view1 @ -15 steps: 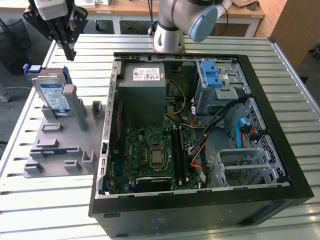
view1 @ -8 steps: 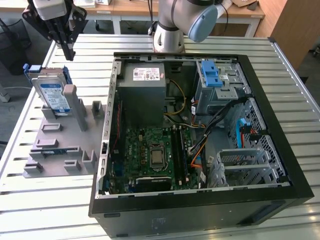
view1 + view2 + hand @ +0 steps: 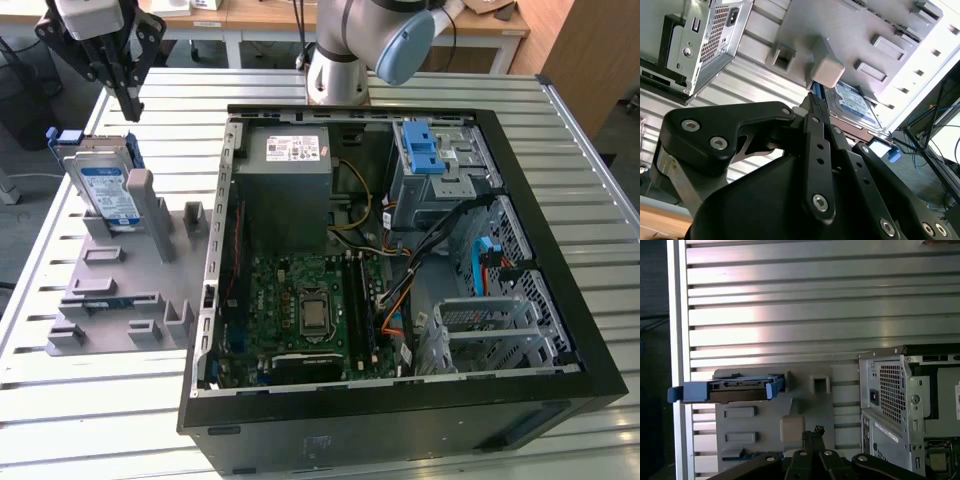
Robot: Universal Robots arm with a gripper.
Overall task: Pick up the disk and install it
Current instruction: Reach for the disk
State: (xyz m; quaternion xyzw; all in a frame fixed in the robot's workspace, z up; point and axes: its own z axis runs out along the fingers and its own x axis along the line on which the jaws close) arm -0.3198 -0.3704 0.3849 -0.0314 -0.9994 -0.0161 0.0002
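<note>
The hand (image 3: 815,102), closed up and empty, is held above the disk (image 3: 105,185), seen upright in the grey holder (image 3: 120,290) at its seven o'clock, with the open case (image 3: 400,250) at three. Pickup is judged pending: parted fingers are called for.

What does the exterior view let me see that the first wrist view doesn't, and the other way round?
Exterior view: the open inside of the computer case, with the motherboard, the grey power supply box and a light-blue latch bracket. First wrist view: the disk edge-on, its blue carrier frame sticking out past the grey holder, and the case's vented back panel. Both: the disk standing in that holder, the slatted metal table, and the gripper close to the holder.
</note>
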